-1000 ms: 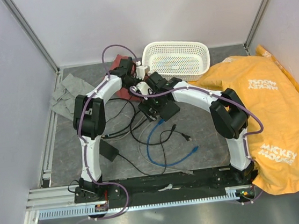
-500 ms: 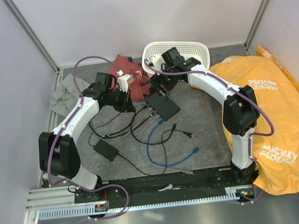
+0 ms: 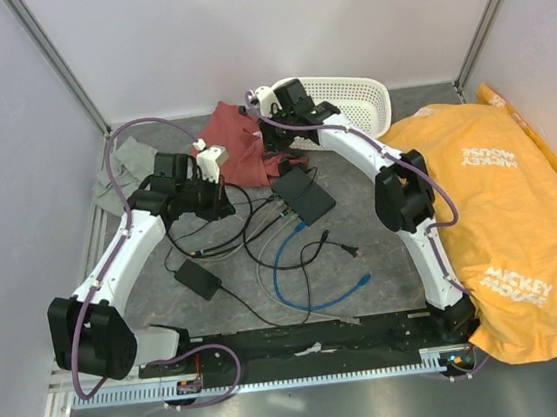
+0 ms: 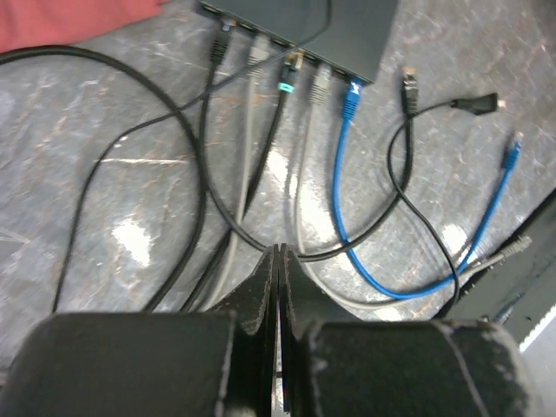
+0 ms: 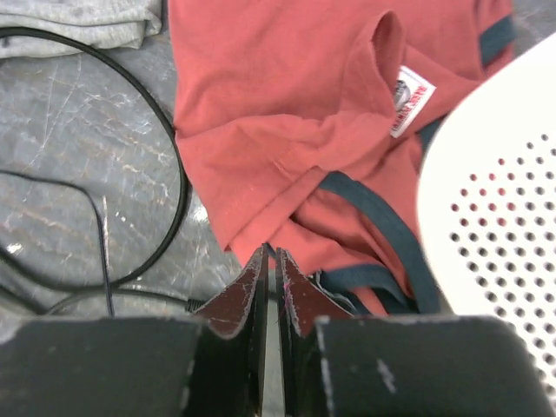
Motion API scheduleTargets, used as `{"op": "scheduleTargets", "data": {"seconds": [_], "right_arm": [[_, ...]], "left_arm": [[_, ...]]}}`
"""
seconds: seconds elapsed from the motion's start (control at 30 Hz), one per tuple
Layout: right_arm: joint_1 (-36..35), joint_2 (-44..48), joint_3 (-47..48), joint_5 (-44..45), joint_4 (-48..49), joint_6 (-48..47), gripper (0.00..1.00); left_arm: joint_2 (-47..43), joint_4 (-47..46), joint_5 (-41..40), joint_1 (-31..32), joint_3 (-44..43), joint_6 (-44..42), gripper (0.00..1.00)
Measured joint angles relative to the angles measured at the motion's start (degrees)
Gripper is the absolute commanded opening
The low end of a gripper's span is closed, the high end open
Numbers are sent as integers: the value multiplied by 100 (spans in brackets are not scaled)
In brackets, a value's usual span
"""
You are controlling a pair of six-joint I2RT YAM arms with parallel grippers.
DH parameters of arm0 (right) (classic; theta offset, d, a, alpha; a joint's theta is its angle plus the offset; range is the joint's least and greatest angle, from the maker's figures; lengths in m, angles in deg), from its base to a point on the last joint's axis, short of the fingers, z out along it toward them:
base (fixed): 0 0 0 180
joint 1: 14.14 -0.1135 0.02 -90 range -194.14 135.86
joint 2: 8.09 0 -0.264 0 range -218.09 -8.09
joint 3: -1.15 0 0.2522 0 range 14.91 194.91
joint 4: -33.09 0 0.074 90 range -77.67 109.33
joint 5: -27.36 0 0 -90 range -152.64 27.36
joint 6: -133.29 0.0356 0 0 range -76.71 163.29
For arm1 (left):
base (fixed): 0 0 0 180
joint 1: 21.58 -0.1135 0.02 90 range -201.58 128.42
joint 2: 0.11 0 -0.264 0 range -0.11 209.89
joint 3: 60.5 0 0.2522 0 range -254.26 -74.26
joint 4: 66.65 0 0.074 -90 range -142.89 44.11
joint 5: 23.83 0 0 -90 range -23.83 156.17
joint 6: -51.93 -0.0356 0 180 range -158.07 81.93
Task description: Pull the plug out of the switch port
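The switch [image 3: 305, 195] is a flat black box lying mid-table; in the left wrist view the switch [image 4: 295, 26] fills the top edge. Several plugs sit along its front edge: black [image 4: 219, 42], grey [image 4: 256, 54], green-tipped [image 4: 287, 80], grey [image 4: 320, 82] and blue [image 4: 350, 95]. My left gripper [image 4: 280, 252] hovers shut and empty over the cables, well short of the plugs; from above the left gripper [image 3: 224, 203] is left of the switch. My right gripper [image 5: 274, 256], jaws almost touching with nothing between them, hangs over a red shirt [image 5: 295, 113], behind the switch.
A loose black plug [image 4: 410, 82] and a loose blue cable end [image 4: 514, 152] lie right of the switch. A white basket [image 3: 347, 100] stands at the back, an orange shirt [image 3: 499, 203] on the right, a grey cloth [image 3: 119, 181] on the left, an adapter brick [image 3: 198, 278] in front.
The right arm has pulled back from the switch to above the red shirt and its jaws have closed. The left arm has swung out to the left and risen over the cables.
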Motion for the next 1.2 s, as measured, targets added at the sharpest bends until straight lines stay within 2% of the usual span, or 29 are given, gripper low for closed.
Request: {"op": "scheduleTargets", "data": {"seconds": [0.13,0.33,0.4,0.63,0.8,0.9,1.0,1.2], "right_arm": [[-195,-284,26,382,225,170,0],[-374,-627,142,1952,387,-33,0],[-284,-549,-57,2232,492,-243,0],[807,363,-1646,2566,619,-1126,0],[1598,592,-2009,3254,586,-1620,0],[1803,595,-2033,3637,570,-1703,0],[1827,625,-2033,3563,501,-1696,1],[1368,1296,-2264,1766,26,-1589,0]], "left_arm": [[-24,-11,-72,-195,11,37,2],[-20,-44,-142,-474,13,42,1],[-20,-46,-151,-531,13,44,1],[-20,-184,-133,-678,127,42,1],[-13,-234,-98,-715,157,44,1],[-7,-313,-15,-717,157,59,2],[-4,-363,37,-717,157,68,1],[-9,-439,46,-717,210,111,1]]}}
